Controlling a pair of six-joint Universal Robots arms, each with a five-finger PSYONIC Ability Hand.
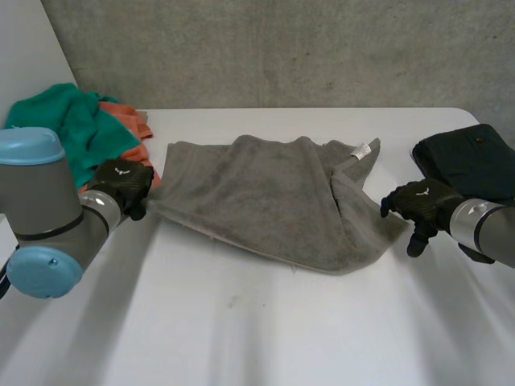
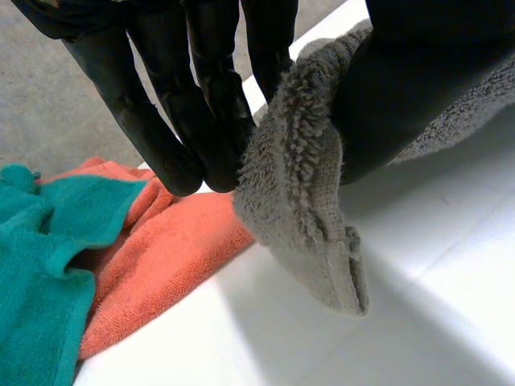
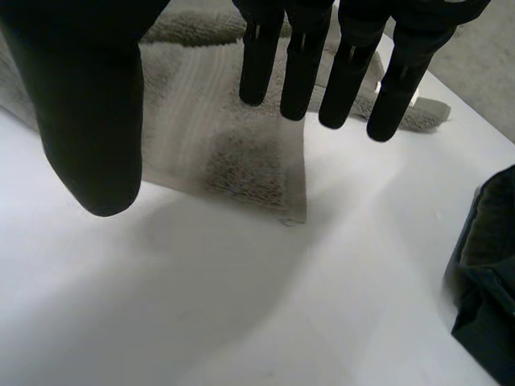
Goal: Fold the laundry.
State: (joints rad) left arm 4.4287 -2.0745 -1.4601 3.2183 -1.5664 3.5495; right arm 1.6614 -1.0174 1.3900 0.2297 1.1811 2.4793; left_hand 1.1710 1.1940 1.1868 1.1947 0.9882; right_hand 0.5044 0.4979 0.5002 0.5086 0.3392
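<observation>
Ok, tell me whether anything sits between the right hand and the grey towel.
Nothing visible does. The right hand hovers open at a corner of the grey towel; the dark garment lies on the hand's other side, away from the towel.

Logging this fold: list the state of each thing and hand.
Towel: rumpled, one corner lifted.
Left hand: pinching that corner.
Right hand: open, holding nothing.
Green cloth: crumpled.
Orange cloth: crumpled, partly under green.
Dark garment: folded.
</observation>
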